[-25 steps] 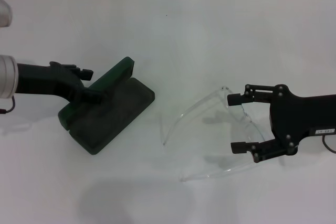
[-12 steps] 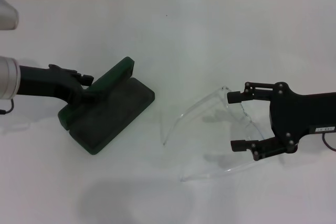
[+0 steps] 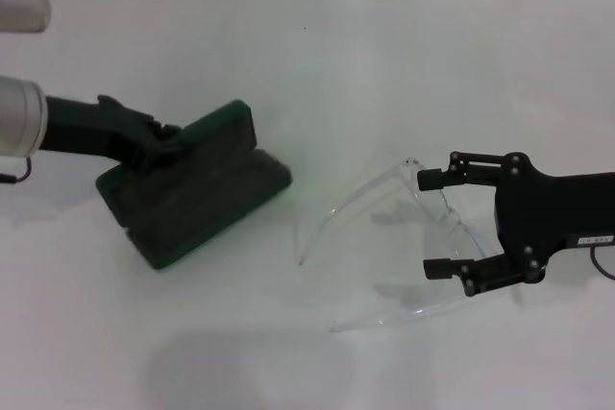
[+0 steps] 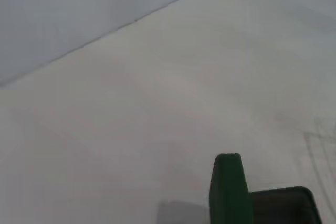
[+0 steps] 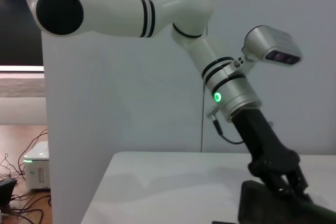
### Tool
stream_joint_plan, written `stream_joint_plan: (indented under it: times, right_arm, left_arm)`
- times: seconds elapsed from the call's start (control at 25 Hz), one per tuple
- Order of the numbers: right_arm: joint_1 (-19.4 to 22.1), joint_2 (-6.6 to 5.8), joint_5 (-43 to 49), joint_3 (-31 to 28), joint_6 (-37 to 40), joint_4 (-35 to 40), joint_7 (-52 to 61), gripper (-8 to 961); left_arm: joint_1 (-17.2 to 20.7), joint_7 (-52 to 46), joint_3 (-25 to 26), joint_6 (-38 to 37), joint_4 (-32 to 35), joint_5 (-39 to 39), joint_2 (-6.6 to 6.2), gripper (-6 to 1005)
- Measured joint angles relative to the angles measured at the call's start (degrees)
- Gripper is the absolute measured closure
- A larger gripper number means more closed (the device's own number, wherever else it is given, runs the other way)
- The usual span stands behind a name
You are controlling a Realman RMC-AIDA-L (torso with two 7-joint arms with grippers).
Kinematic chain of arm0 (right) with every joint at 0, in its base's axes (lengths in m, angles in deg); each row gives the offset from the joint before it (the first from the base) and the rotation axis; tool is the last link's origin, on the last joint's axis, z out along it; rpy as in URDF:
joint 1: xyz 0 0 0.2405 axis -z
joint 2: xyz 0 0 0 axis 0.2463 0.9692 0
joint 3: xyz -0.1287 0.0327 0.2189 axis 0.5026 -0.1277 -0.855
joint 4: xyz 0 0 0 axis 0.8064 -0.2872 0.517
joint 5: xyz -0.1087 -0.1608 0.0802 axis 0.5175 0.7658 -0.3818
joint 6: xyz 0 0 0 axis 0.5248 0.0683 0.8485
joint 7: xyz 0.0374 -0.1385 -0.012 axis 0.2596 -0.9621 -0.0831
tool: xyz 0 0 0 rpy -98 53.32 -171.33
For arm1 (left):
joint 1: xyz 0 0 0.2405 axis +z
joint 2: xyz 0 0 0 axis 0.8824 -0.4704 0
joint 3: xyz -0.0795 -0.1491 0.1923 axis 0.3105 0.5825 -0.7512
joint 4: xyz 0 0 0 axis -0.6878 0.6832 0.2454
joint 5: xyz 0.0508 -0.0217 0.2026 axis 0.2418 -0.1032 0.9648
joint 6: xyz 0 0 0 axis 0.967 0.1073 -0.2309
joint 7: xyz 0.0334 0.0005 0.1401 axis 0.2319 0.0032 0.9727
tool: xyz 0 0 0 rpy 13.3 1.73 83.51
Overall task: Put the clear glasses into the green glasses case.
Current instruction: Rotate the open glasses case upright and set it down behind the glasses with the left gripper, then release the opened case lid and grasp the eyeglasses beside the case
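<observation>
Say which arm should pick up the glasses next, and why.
Right. Its tool is open and above the glasses on the table, ready to go down. The left tool is busy at the lid of the open case.

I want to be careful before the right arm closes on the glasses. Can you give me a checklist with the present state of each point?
1. Green glasses case open, lid raised: ok.
2. Left end effector on the lid's edge, holding the case: ok; finger state cannot tell.
3. Right end effector open, fingers still high above the clear glasses: not ok yet.
4. Glasses resting on the table, arms unfolded: ok for grasp, not ok for the case.
5. Glasses inside case: not ok, not yet done.
</observation>
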Motion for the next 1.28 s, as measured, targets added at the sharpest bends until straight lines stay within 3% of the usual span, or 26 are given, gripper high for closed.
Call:
stream_joint_plan:
  times: [0.28,0.48,0.6,0.68,0.92,1.28]
  right_arm:
    - [0.8,0.44,0.1,0.2,0.4,-0.4,-2.7,69]
    - [1.9,1.6,0.8,0.3,0.3,-0.5,-5.7,73]
    - [3.3,2.05,0.8,0.0,0.4,-0.5,-7.9,75]
    - [3.7,2.21,0.9,-0.1,0.4,-0.5,-8.4,76]
    - [5.1,2.04,0.9,-0.3,0.4,-0.5,-9.3,80]
    - [5.8,1.13,1.1,-1.6,-0.1,-0.6,-8.5,86]
  left_arm:
    - [-5.3,6.4,-0.2,1.4,-0.2,0.3,0.24,771]
    - [-8.8,12.0,-4.5,6.0,-3.0,0.2,0.86,788]
    - [-12.8,14.4,-13.9,10.4,-7.5,-0.1,1.07,790]
    - [-13.8,14.5,-17.1,12.1,-8.6,-0.5,1.27,791]
    - [-14.6,15.4,-24.7,15.6,-9.1,-3.7,1.39,787]
    - [-14.7,13.3,-26.7,18.3,-8.4,-5.6,1.45,775]
